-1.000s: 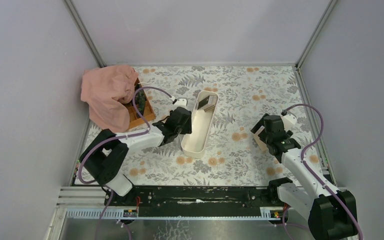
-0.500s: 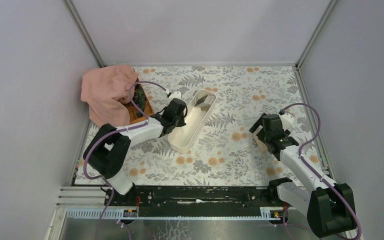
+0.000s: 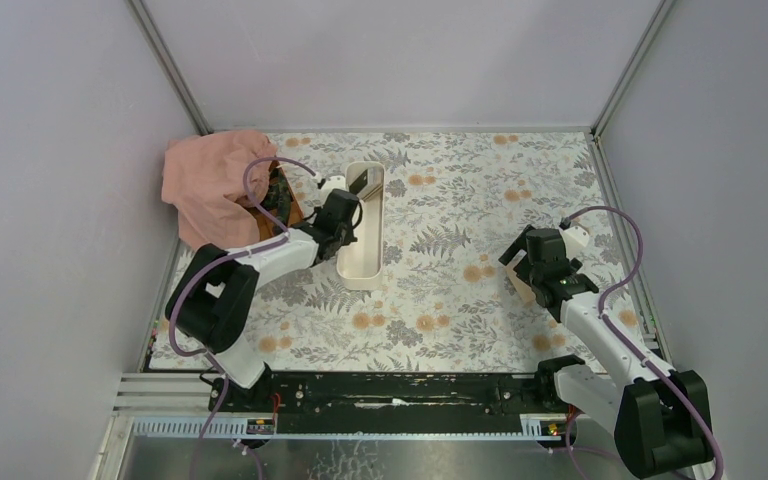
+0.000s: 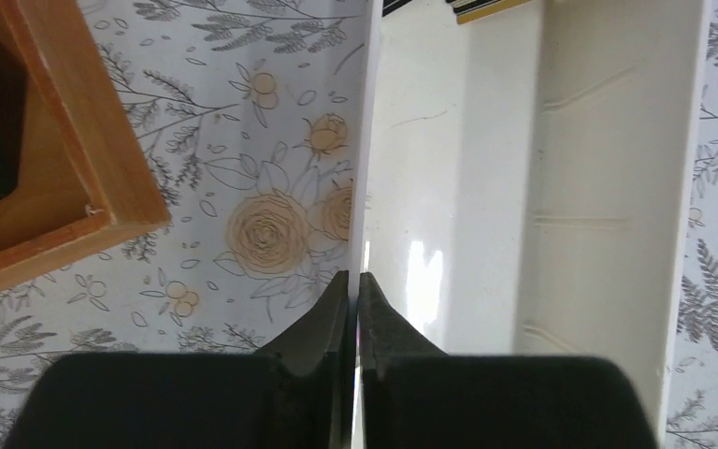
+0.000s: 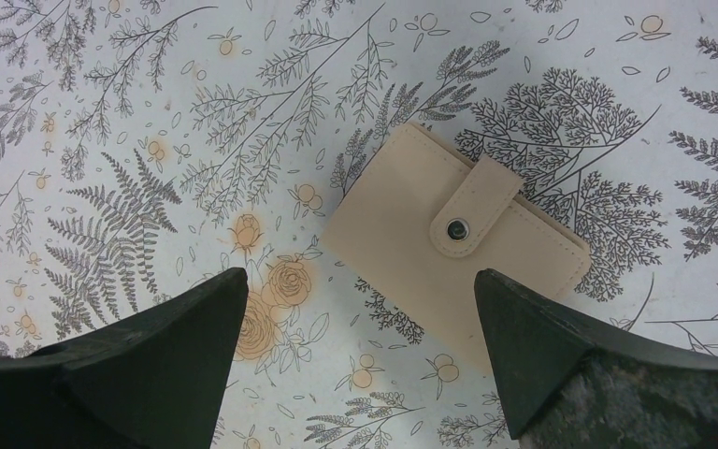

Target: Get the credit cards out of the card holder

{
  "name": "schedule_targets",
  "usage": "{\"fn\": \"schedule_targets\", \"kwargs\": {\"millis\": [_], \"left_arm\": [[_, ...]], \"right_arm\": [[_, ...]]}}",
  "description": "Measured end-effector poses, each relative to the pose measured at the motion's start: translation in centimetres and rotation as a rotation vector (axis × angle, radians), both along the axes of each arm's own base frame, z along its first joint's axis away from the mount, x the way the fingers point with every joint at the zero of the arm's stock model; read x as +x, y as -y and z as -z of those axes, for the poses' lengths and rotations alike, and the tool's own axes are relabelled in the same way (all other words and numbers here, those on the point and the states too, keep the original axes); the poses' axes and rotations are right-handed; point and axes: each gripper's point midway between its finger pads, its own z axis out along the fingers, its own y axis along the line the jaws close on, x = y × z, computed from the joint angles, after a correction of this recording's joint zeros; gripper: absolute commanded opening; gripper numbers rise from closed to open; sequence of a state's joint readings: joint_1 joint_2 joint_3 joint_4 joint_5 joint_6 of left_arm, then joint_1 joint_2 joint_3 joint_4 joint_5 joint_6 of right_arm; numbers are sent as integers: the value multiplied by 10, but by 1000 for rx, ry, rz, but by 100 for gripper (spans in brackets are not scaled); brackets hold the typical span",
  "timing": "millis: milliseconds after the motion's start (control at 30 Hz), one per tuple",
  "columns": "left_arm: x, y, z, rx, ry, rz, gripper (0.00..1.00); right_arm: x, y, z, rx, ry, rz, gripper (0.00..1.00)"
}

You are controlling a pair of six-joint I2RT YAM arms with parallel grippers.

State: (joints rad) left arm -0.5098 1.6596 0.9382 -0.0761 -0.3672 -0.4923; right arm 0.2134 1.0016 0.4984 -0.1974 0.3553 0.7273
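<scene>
Movement of the white tray [image 3: 377, 232] is the change: the left tool [image 4: 355, 281], clenched on its long wall, has dragged it from mid-table to just beside the wooden box [image 4: 75, 159]. By my reading that clears working room but frees no credit cards. The card holder [image 5: 449, 257] lies snapped shut on the table [image 5: 103, 140], below the right tool [image 5: 360, 281], whose jaws are spread, empty and not touching it.

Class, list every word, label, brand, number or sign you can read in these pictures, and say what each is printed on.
No readable text in any view.
Card holder: plain tan cover, unmarked snap.
White tray: blank walls.
Cards in the tray: only a dark edge shows, nothing legible.
Wooden box: no print.
</scene>
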Motion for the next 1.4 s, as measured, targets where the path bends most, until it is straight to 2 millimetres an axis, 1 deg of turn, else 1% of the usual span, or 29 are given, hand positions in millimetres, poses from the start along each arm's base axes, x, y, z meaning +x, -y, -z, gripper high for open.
{"fn": "schedule_targets", "kwargs": {"millis": [100,200,233,300,333,400,467,567,633,700,733,767,800,867,933,967,1000,1067,1133,1167,1200,1333,1400], "left_arm": [[2,-9,1,13,3,-17,33],[3,-24,3,31,4,-50,55],[2,-27,3,33,2,-57,66],[1,-31,3,36,3,-65,90],[0,-32,2,38,6,-64,99],[-1,-33,-5,30,21,-66,100],[-3,-32,-17,19,53,-68,100],[-8,-29,-45,3,128,-67,100],[-13,-20,-68,-12,189,-52,100],[-22,-1,-95,-38,258,-11,100],[-26,11,-107,-50,284,20,100],[-31,27,-119,-67,308,59,100],[-34,43,-128,-84,324,94,100],[-40,78,-142,-125,343,176,100],[-44,105,-145,-163,338,242,100],[-44,118,-142,-182,328,272,100],[-45,127,-137,-195,313,297,100],[-48,140,-121,-207,273,330,100],[-51,147,-105,-208,230,358,100],[-53,149,-101,-209,219,367,100],[-55,149,-98,-209,211,373,100],[-57,149,-94,-211,204,379,100],[-59,148,-91,-209,202,379,100]], "right_arm": [[0,0,0,1,1,0,99],[0,0,0,1,1,0,99],[0,0,0,1,1,0,99],[0,0,0,0,1,0,99],[0,1,0,-2,1,1,99],[-1,3,0,-11,-2,10,99],[-3,8,-1,-27,-3,32,99],[-8,18,-7,-42,14,89,100],[-10,28,-17,-43,52,147,100],[-12,39,-25,-41,89,202,99],[-13,44,-27,-39,100,231,98],[-14,49,-27,-41,102,259,98],[-16,53,-26,-41,100,281,98],[-20,58,-15,-38,69,316,98],[-24,61,1,-34,17,331,100],[-27,60,11,-24,-19,335,100],[-30,60,21,-12,-58,337,99],[-31,56,37,13,-123,331,99],[-32,50,50,39,-185,314,100],[-29,50,53,35,-209,306,100],[-23,46,53,50,-211,292,97],[3,30,52,106,-213,219,83],[10,23,51,140,-196,185,80]]}}
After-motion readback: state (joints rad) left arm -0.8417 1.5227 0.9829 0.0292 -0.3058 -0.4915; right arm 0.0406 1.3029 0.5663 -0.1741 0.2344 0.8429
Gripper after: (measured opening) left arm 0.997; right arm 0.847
